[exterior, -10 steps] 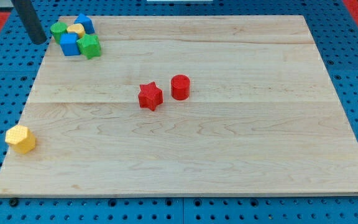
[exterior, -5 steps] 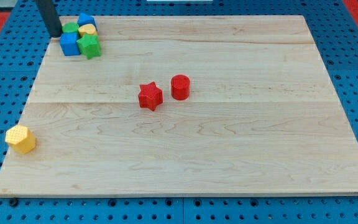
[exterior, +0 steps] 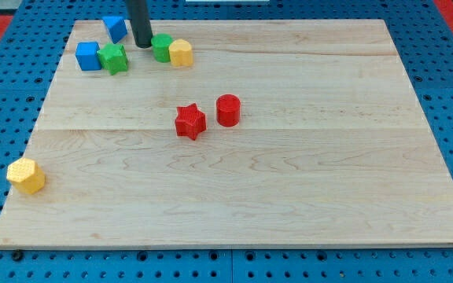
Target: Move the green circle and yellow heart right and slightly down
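Observation:
The green circle (exterior: 162, 47) and the yellow heart (exterior: 181, 53) sit side by side near the board's top edge, the heart touching the circle's right side. My tip (exterior: 142, 44) stands just left of the green circle, touching or nearly touching it. The dark rod rises from there out of the view's top.
A green star-like block (exterior: 114, 58) and a blue cube (exterior: 88, 56) lie left of my tip; another blue block (exterior: 116, 28) is at the top left. A red star (exterior: 189, 122) and red cylinder (exterior: 228, 110) sit mid-board. A yellow hexagon (exterior: 26, 175) is at the left edge.
My tip swept right from the board's top left corner, pushing the green circle and yellow heart out of the cluster to the right. The blue block at the top shifted slightly.

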Controlling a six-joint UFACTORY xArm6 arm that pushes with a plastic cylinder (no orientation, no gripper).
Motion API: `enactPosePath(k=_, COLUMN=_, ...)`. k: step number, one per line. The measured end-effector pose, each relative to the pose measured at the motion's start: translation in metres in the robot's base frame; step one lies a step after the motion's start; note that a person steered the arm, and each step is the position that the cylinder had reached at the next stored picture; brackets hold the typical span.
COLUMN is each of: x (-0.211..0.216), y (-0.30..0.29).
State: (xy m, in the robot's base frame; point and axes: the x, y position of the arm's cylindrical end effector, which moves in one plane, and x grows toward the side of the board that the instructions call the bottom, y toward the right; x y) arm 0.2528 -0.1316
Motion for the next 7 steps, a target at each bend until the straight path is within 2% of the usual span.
enactPosePath(k=3, x=0.000, y=0.092)
enactPosePath(k=5, x=0.000, y=0.103)
enactPosePath(k=7, x=0.016, y=0.089)
